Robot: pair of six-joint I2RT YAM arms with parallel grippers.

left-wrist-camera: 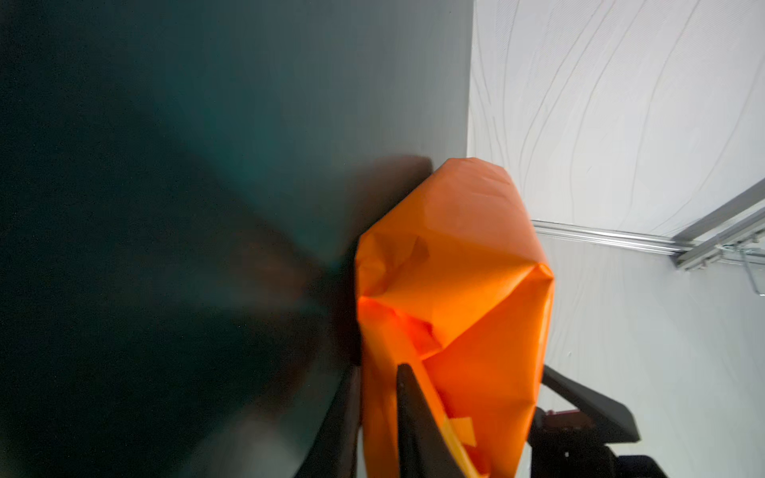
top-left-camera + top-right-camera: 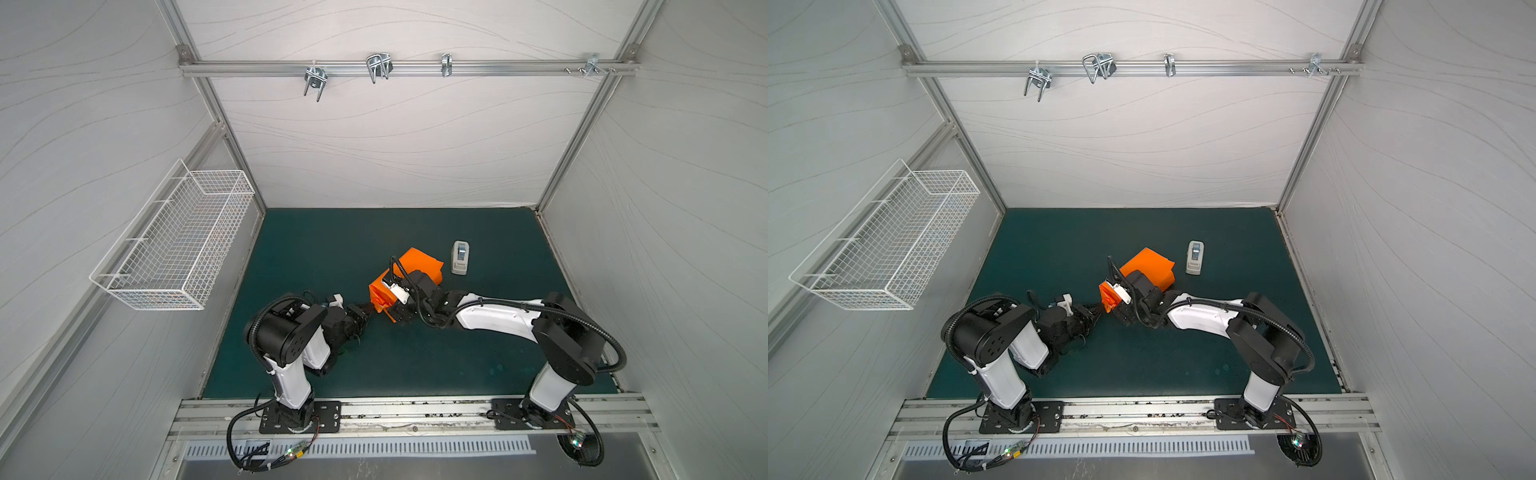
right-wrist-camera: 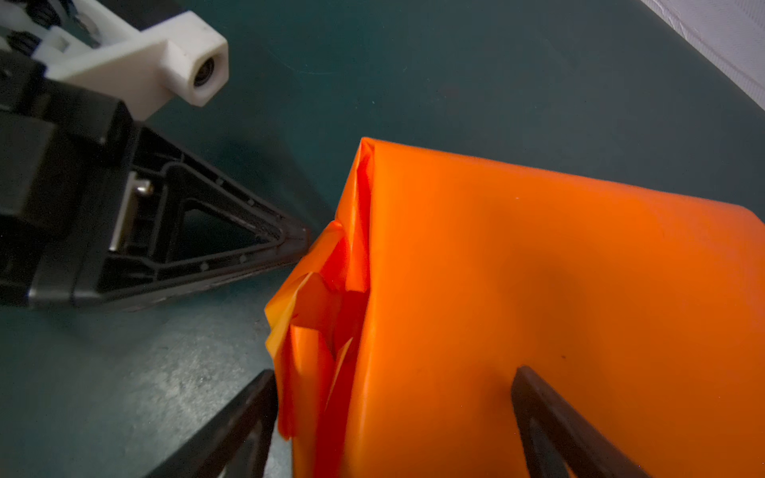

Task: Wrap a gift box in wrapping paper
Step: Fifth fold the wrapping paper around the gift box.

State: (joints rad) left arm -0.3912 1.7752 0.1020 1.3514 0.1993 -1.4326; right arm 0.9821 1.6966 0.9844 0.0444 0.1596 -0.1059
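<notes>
1. Basically, the dark green desk [image 2: 332, 249] fills the cell floor, with 2 arms mounted on its near edge.
2. The right arm [image 2: 498, 316] stretches in toward the desk middle. The left arm [image 2: 291, 324] is folded low and points at the same spot from the other side.
3. A white wire basket [image 2: 174, 249] hangs on the left wall, well apart from everything else.
4. The orange wrapping paper [image 2: 419, 259] [image 2: 1150, 266] [image 1: 455, 269] [image 3: 538, 269] sits mid-desk as a boxy parcel between the 2 end effectors. Its broad faces are smooth, and the end facing the left arm is crumpled into loose folds.
5. The gift box is not visible in any of the 4 views; only paper shows.
6. A white-grey tape dispenser [image 2: 460, 257] [image 2: 1195, 257] stands on the desk near the parcel's far right side, not touching it.
7. The right end effector [image 3: 395, 370] is spread wide. 1 finger lies over the smooth paper face and the other sits against the crumpled end.
8. The left end effector [image 1: 474, 367] [image 3: 304, 242] has its tips at the crumpled end, jaws slightly apart with a paper fold between them. I cannot tell if it is pinching the fold.
</notes>
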